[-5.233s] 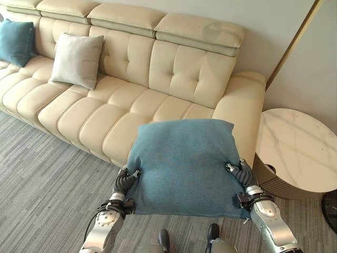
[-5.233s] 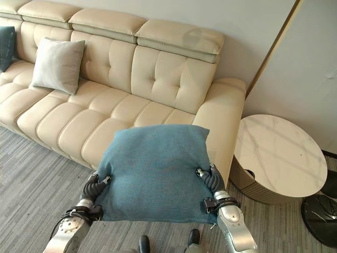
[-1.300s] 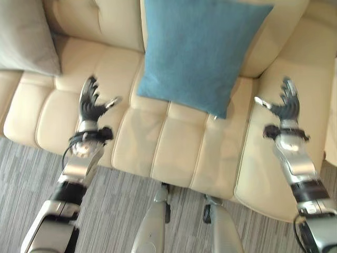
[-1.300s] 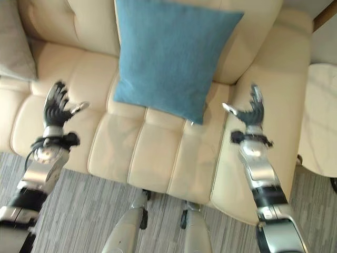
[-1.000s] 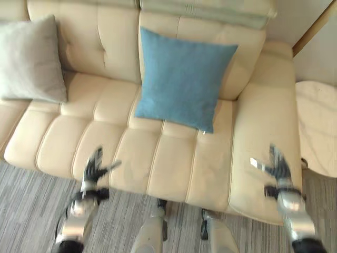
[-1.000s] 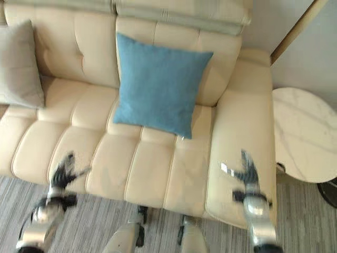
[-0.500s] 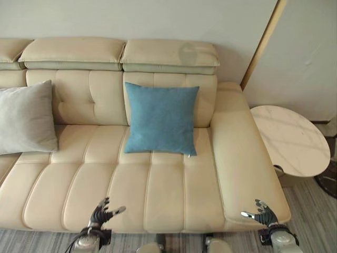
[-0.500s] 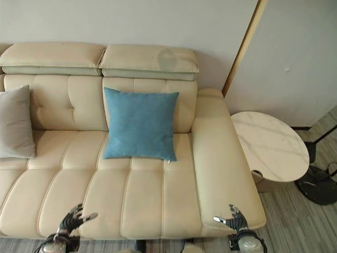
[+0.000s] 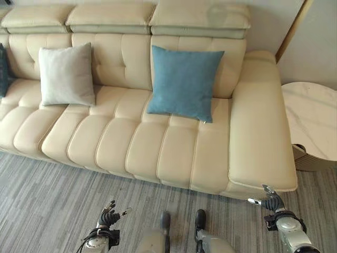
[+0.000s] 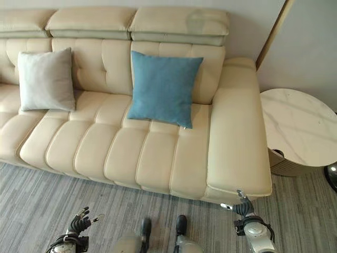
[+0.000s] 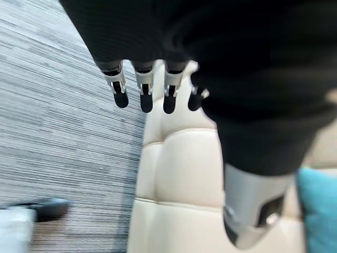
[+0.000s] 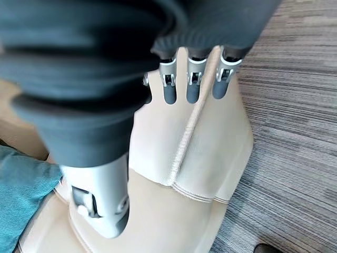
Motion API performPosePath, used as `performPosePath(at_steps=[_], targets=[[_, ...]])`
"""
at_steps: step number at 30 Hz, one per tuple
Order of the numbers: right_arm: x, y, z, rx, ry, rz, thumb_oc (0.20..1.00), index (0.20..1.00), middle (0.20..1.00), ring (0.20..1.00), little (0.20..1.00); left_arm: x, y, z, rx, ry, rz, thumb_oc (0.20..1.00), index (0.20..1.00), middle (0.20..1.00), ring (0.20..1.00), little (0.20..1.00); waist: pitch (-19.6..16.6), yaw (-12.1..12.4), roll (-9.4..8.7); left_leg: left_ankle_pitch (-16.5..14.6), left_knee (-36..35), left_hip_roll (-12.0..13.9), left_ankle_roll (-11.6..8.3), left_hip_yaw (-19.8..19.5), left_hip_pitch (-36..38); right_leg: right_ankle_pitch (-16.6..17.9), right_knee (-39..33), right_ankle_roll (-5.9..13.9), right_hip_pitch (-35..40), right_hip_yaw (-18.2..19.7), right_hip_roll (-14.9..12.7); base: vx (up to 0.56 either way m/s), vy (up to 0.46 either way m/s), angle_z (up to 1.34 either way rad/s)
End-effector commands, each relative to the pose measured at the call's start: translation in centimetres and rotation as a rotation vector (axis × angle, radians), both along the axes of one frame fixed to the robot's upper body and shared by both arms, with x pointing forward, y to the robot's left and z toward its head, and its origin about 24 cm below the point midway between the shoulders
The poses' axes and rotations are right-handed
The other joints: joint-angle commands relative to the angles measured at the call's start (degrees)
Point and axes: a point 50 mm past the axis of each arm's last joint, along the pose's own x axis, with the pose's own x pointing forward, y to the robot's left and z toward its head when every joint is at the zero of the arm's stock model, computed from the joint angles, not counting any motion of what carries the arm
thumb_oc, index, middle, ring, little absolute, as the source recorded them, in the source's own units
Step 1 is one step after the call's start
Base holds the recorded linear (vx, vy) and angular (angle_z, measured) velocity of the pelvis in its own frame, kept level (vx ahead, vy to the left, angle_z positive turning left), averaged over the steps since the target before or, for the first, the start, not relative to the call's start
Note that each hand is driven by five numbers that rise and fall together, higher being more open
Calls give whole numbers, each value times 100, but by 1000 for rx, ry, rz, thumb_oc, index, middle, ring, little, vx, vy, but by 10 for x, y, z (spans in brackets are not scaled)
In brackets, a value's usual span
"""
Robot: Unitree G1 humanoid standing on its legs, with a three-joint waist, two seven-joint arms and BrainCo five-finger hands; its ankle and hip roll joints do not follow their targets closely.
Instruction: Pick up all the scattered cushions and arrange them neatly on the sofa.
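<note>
The cream sofa (image 9: 158, 142) served as the landmark. A blue cushion (image 9: 184, 83) stood upright against the sofa's backrest, at the seat next to the armrest, its lower edge resting on the seat. A grey cushion (image 9: 66, 75) stood upright against the backrest further along the sofa, well apart from the blue one, with a bare stretch of backrest between them. At the far end of the sofa from the armrest, the edge of a dark teal cushion (image 9: 2, 71) showed against the backrest, near the grey cushion.

Both hands hung low over the grey striped carpet (image 9: 47, 200) in front of the sofa, holding nothing. The left hand (image 9: 108, 217) was before the sofa's front edge, below the middle seats; its fingers (image 11: 143, 95) were straight and spread, released, with the sofa's seat front showing past them in the left wrist view. The right hand (image 9: 272, 201) was just in front of the armrest's lower corner; its fingers (image 12: 194, 87) were likewise straight and loose, with the thumb apart, and the armrest's seam showed past them.

A round marble-topped side table (image 10: 297, 126) stood just beside the sofa's armrest, on the side away from the cushions
</note>
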Motion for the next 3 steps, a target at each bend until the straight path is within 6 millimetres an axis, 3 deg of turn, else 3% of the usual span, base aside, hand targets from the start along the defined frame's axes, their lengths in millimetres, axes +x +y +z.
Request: performPosePath(at_steps=[1,3], targets=[[-1,3,-1,17,-33,-14,1000,1000,1000,1000,1000,-1,18,9,101,-17,-53,1000,1000,1000,1000,1000,-396,1,-214,356,-87,-161,322,127,-673,-584,63,995,370,-189,-90,9,37,-9],[-2,3,-3,21,-19,-17,1000,1000,1000,1000,1000,-3,21,8,109,-4,-49,1000,1000,1000,1000,1000,-463,-12,-201,381,-213,-168,321,172,-526,-589,34,1015,423,-181,-99,38,59,-20]])
